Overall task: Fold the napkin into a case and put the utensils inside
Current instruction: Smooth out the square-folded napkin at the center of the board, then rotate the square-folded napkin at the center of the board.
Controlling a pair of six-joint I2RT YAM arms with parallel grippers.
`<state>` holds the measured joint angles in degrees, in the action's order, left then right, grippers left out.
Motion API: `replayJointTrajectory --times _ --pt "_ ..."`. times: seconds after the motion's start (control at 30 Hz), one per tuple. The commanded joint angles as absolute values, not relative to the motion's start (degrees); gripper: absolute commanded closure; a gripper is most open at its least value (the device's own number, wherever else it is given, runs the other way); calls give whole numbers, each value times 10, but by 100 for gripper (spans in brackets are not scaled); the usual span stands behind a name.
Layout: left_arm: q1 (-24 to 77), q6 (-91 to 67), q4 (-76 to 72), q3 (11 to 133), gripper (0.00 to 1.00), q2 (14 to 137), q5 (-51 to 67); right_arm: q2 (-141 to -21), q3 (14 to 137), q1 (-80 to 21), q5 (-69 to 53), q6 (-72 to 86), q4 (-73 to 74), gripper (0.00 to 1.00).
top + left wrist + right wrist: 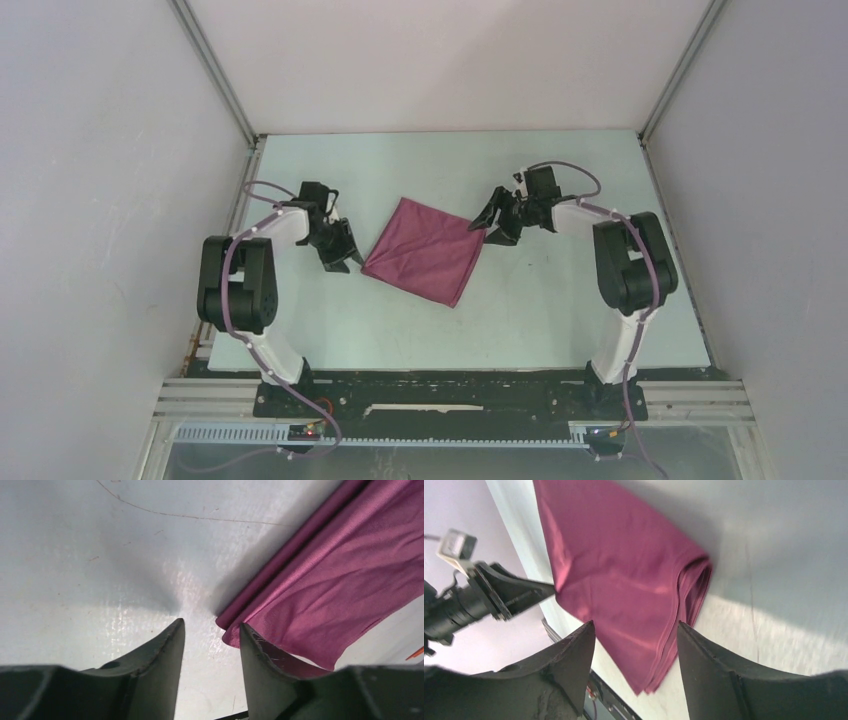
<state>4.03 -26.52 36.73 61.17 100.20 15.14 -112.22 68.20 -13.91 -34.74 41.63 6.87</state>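
My left gripper [341,262] and right gripper [490,230], both spread and empty, flank the layered napkin [425,250] lying mid-counter [560,300], one at each side corner. I fear a pinch may catch only the top layers, letting the fold slide apart.

This is a robotics lab test cell: a pale worktop [560,320] is boxed in by plain white panels [100,150] along its left, far and right edges, and bare aluminium posts [215,72] rise from its two far corners. Along the near edge a black base plate [450,397] sits on aluminium rails [200,398]. The left arm [240,280] and right arm [630,270] are bolted to it side by side, with purple cables [249,188] strung along them and a slotted cable duct [400,435] in front.
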Motion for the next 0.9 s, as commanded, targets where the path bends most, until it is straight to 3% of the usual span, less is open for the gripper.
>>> replayJointTrajectory --times 0.0,0.07,0.13,0.27,0.43,0.6,0.87 --pt "38 -252 358 604 43 957 168 -1044 641 -147 -337 354 160 30" --pt "42 -252 348 610 36 963 181 -1024 606 -158 -342 364 144 30" --pt "47 -252 347 619 36 976 196 -1008 571 -174 -355 384 115 30" --pt "50 -257 348 631 43 1009 213 -990 513 -216 -372 428 55 33" --pt "48 -246 366 630 43 1037 188 -979 461 -250 -360 463 19 32" --pt "39 -247 366 636 64 1066 199 -955 419 -272 -330 490 -17 35" --pt "36 -288 316 592 84 1057 237 -934 413 -261 -309 453 20 39"
